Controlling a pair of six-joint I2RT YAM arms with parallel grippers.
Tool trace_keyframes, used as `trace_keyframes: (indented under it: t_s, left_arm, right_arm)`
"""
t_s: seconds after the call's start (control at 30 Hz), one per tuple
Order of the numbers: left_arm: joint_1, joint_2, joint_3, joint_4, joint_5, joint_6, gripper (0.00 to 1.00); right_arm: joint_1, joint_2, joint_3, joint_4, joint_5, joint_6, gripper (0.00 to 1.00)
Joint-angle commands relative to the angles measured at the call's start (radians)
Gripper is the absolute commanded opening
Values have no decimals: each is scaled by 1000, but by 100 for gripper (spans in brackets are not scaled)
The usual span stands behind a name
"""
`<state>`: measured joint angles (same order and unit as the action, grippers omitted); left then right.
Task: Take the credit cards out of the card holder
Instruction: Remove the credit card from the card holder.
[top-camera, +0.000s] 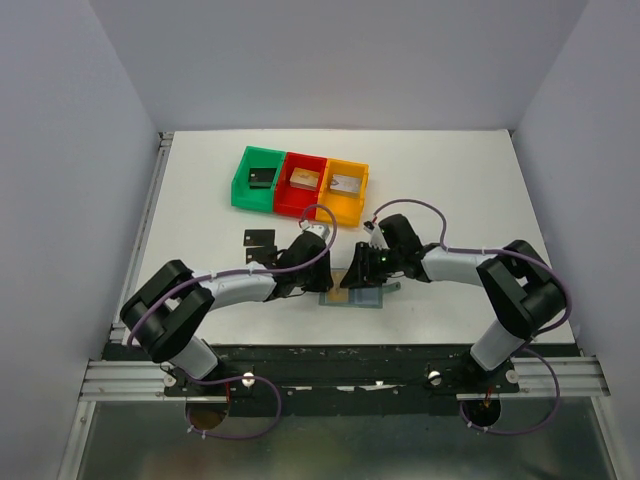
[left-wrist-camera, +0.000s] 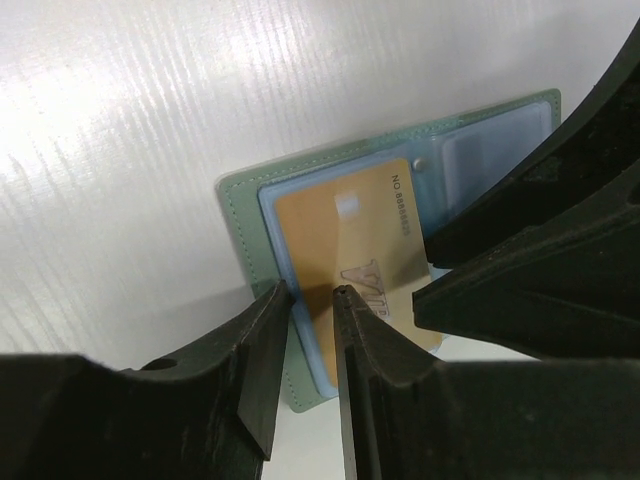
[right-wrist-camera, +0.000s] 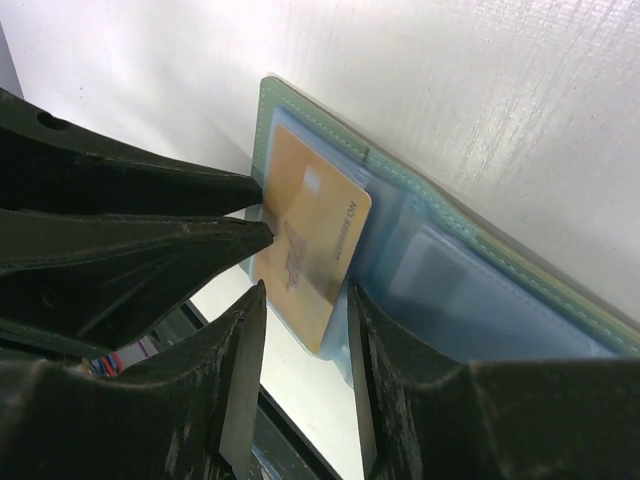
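At the front of the table (top-camera: 470, 200), the card holder (left-wrist-camera: 240, 220) lies open, a gold card (left-wrist-camera: 345, 240) askew on it; left gripper (left-wrist-camera: 312, 291) fingers slightly apart at the card's edge, right gripper (right-wrist-camera: 305, 288) fingers apart over it.

Gold card (left-wrist-camera: 345, 250) lower end hidden behind left fingers (left-wrist-camera: 262, 365); print blurred.

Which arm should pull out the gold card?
Right, probably: the free end of the gold card lies between the jaws of the right gripper, while the left gripper only reaches its side edge.
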<state>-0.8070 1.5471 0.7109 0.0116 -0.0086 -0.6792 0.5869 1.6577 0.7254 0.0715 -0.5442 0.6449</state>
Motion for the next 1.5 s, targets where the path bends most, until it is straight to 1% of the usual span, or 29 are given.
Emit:
trace_keyframes:
  t_s: [0.0, 0.17, 0.53, 0.7, 0.97, 1.17, 1.47]
  left_arm:
    - [2, -44, -31, -48, -54, 1, 41]
    - [5, -39, -25, -50, -62, 6, 40]
    - [5, -16, -39, -44, -65, 4, 33]
    - [5, -9, -44, -42, -65, 4, 30]
    - [6, -2, -53, -36, -60, -2, 30]
    - [5, 2, -56, -35, -59, -3, 28]
    - [6, 13, -65, -16, -48, -13, 25]
  right_arm:
    - [7, 13, -23, 25, 6, 13, 45]
    - [7, 16, -34, 45, 7, 25, 45]
    - [-1, 28, -98, 178, -19, 108, 44]
    - [-21, 33, -139, 266, -40, 157, 44]
    - [-29, 54, -181, 408, -88, 206, 43]
    - [-29, 86, -202, 513, -118, 252, 42]
    - [-29, 106, -218, 591, -137, 279, 38]
